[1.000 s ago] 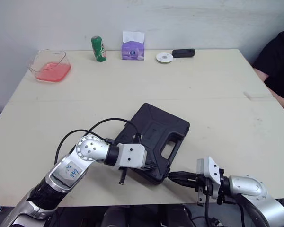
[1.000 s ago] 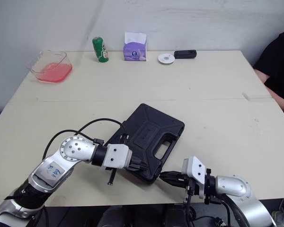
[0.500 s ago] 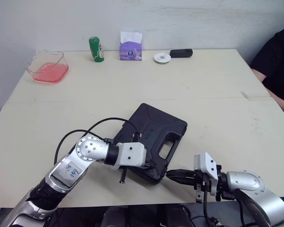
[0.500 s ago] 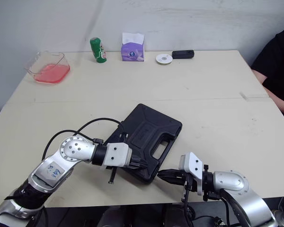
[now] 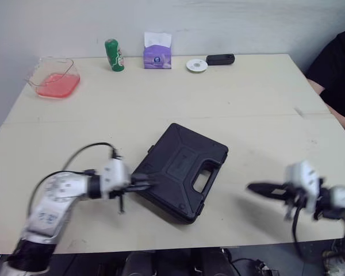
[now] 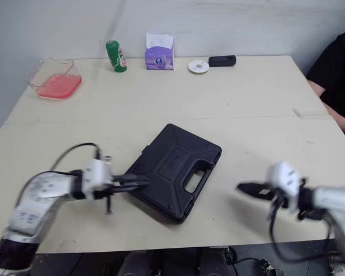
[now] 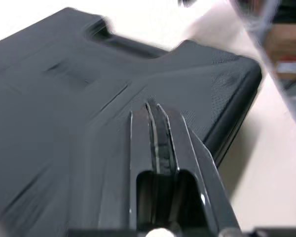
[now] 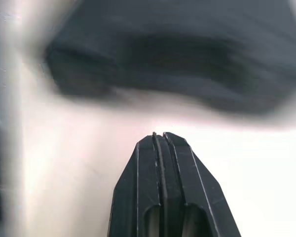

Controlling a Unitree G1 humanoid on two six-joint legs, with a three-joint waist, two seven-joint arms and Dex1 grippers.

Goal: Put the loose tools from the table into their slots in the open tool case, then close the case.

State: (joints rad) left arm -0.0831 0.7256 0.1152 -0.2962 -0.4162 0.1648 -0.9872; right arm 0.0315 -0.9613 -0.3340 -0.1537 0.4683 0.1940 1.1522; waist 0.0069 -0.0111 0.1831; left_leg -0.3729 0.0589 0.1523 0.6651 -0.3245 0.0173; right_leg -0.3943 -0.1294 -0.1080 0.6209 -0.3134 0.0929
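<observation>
L fingers: we see the left fingers (image 5: 149,183) pressed tight together, nothing held betw them. The tips sit at the lid edge of the case. Whether they actually touch it, we cannot tell.
R fingers: the right fingers (image 5: 252,187) are also closed flat on each other and empty. They are over bare table w/ tips aimed toward the case.
Case: the black tool case (image 5: 183,171) has its lid down and lies flat on the table (image 5: 247,115). It is right at the L tips and well apart from the R tips, lying betw the two.
Handle: the handle cut-out (image 5: 202,179) is on the case side facing the R fingers, away from the L tips.
Cable: a black cable (image 5: 75,158) loops behind the L fingers, along that arm.
Back row: far ahead of both sets of fingers, in a row, we see a green can (image 5: 113,55), purple tissue pack (image 5: 157,57), white disc (image 5: 196,65) and small black device (image 5: 220,59).
Tub: a clear tub (image 5: 53,77) w/ pink contents is far beyond the L fingers, nr the back corner.
Person: a person (image 5: 333,63) in a dark sleeve is beyond the R fingers, at the table's side.
</observation>
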